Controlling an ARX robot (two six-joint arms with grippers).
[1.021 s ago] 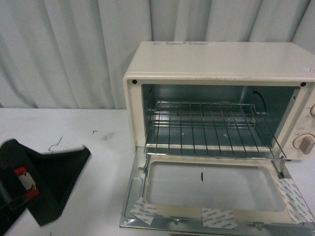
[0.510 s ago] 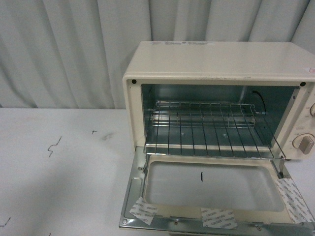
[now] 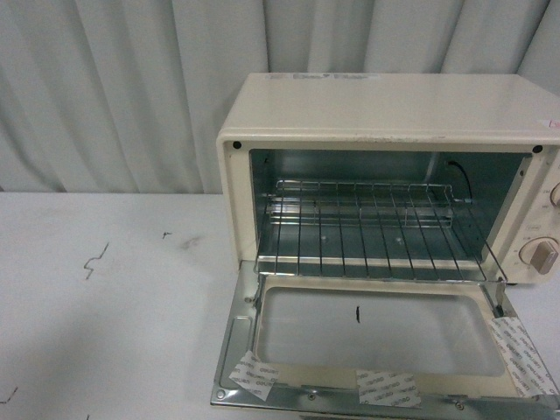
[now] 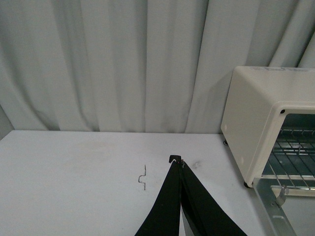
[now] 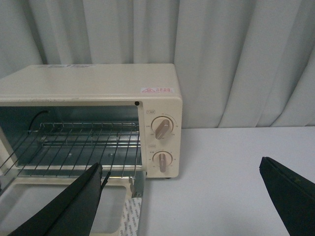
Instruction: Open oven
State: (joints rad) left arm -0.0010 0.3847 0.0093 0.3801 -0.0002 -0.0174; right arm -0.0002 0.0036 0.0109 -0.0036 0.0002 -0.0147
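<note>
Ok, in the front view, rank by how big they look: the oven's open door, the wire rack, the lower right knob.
1. The open door, lying flat and nearest the camera, which inflates it.
2. The wire rack, somewhat smaller, set further back.
3. The lower knob, by far the smallest.

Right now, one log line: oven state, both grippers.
oven: door fully down, rack bare | left gripper: shut, clear of oven | right gripper: open, empty, facing oven
</note>
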